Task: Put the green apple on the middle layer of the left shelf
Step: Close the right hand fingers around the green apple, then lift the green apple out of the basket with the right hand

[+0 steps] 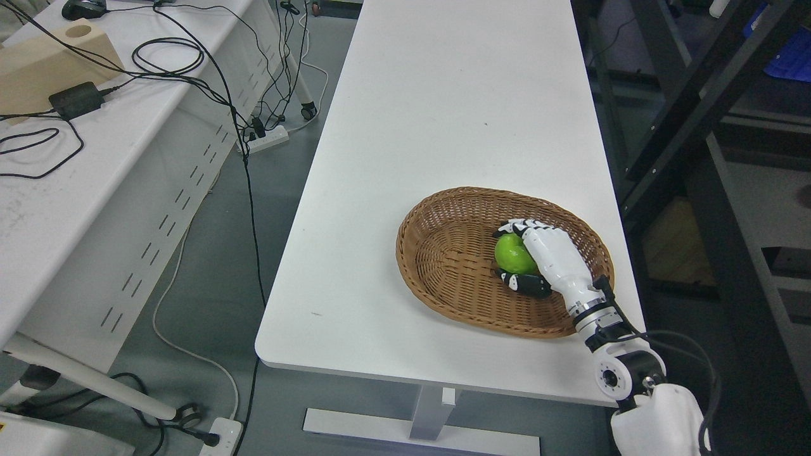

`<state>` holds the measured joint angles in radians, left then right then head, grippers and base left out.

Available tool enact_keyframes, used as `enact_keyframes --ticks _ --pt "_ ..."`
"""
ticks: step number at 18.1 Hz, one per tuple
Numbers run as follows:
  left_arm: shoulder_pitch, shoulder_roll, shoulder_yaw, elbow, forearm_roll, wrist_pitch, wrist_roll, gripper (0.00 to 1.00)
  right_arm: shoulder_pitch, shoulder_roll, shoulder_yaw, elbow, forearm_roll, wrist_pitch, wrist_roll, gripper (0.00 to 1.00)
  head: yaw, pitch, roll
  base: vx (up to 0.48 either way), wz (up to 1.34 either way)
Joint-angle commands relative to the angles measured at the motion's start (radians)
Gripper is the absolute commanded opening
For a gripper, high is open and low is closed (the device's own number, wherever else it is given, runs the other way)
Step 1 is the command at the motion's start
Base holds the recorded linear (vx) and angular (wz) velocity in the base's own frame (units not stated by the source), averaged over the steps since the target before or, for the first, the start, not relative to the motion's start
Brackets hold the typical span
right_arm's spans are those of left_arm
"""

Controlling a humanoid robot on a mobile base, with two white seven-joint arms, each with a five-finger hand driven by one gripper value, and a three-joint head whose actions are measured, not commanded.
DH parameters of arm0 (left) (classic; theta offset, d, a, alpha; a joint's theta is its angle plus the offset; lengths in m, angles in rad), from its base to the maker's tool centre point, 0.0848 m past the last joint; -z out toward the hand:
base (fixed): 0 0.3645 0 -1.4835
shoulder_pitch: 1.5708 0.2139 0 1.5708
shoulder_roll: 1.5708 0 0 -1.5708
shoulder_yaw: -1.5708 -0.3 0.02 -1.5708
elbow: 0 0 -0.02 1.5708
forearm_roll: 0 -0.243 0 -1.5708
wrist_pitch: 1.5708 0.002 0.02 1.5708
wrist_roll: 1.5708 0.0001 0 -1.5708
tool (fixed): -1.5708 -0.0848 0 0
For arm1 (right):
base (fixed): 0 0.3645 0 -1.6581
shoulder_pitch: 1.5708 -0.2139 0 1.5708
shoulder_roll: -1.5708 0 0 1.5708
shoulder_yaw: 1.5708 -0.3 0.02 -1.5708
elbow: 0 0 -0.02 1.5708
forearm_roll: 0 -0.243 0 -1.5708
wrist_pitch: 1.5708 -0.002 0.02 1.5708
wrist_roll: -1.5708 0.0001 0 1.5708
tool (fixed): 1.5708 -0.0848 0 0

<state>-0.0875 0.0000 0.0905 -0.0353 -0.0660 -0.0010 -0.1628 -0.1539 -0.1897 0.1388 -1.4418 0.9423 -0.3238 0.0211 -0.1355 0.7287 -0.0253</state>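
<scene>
- The right hand [550, 256] was seen reaching into a wicker basket [443, 266], its white fingers [523, 226] curled over the top of a green apple [512, 254] and its dark-tipped thumb [526, 283] pressed in below, so that the fruit was pinched between them.
- The apple was held low inside the basket, right of its middle; whether it was lifted clear of the weave could not be told.
- The basket was set near the front right corner of a long white table [443, 114], on a grey floor [215, 266].
- A second white desk [95, 183] was pictured to the left, strewn with black cables [168, 54], a power adapter [76, 100] and a pale wooden block [44, 69].
- A power strip [266, 139] was seen lying on the floor between the desks, and dark shelving [690, 95] was pictured at the right.
- Nothing but the apple was seen in the basket.
</scene>
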Motion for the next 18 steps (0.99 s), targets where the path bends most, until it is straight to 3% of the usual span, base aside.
enact_keyframes --ticks 1,5,9,18 --pt "0.000 0.017 0.000 0.000 0.000 -0.001 0.000 1.00 0.042 -0.004 -0.103 -0.173 -0.072 0.000 -0.143 0.00 0.0000 0.000 0.000 0.000 0.00" --pt "0.000 0.017 0.000 0.000 0.000 -0.001 0.000 1.00 0.125 -0.008 -0.180 -0.278 -0.172 -0.035 -0.188 0.00 0.0000 0.000 0.000 0.000 0.00" --pt "0.000 0.017 0.000 0.000 0.000 -0.001 0.000 1.00 0.169 -0.008 -0.294 -0.282 -0.241 -0.075 -0.190 0.00 0.0000 0.000 0.000 0.000 0.00" --pt "0.000 0.017 0.000 0.000 0.000 -0.001 -0.001 1.00 0.234 0.021 -0.300 -0.282 -0.247 -0.095 -0.190 0.00 0.0000 0.000 0.000 0.000 0.00"
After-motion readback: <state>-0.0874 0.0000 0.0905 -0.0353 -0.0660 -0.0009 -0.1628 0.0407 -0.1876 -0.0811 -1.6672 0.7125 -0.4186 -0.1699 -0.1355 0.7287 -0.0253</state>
